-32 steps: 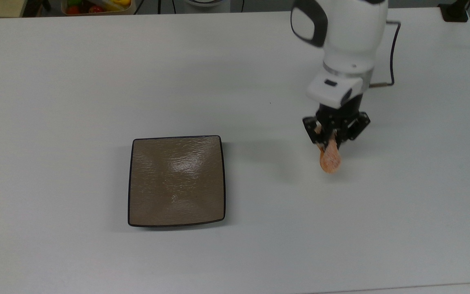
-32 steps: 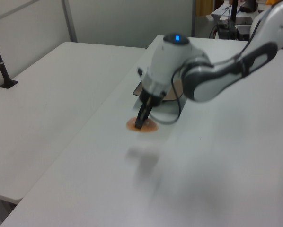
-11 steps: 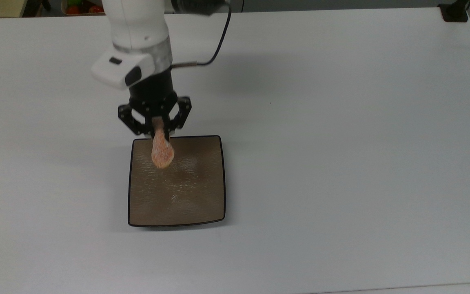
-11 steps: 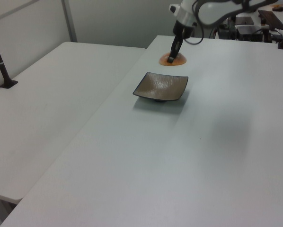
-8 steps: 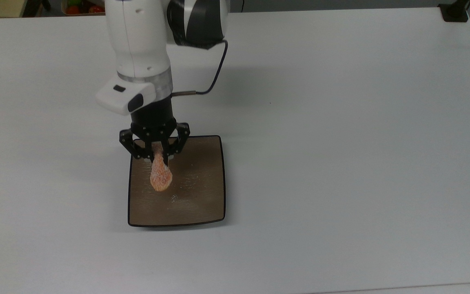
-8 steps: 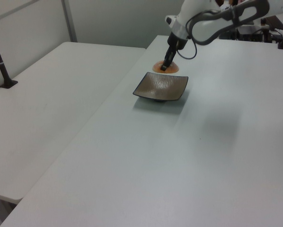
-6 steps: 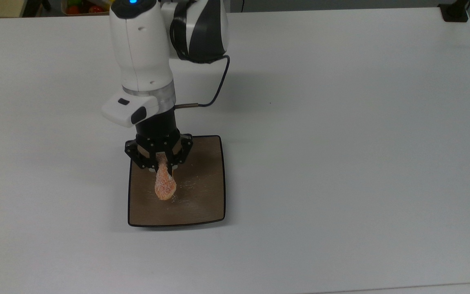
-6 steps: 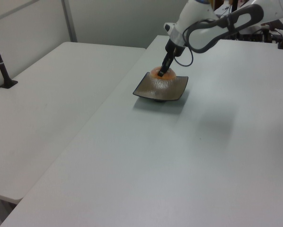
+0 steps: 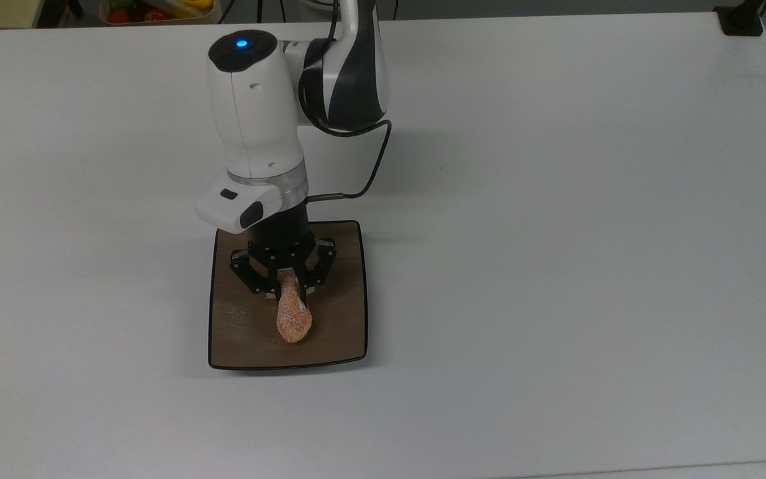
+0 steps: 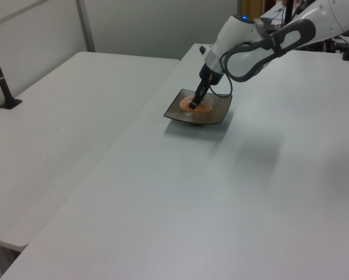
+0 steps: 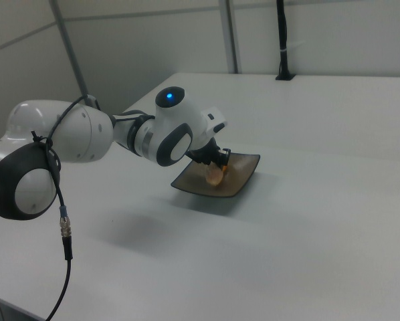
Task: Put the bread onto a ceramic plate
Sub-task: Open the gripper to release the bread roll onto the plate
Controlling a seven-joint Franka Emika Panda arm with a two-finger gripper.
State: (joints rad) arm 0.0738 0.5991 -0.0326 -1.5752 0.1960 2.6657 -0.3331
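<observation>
i pinch the bread (image 9: 294, 319) across its middle in my gripper (image 9: 288, 287) so it lies level over the ceramic plate (image 9: 340, 332), probably just touching its middle, ready for release.

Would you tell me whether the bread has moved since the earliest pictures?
Yes. In the top view the bread went from the bare table to over the plate, leftward, held by the gripper.

White table (image 9: 556, 266) (a second (image 10: 58, 134) beside it), pale grey wall panels (image 11: 153, 40).
</observation>
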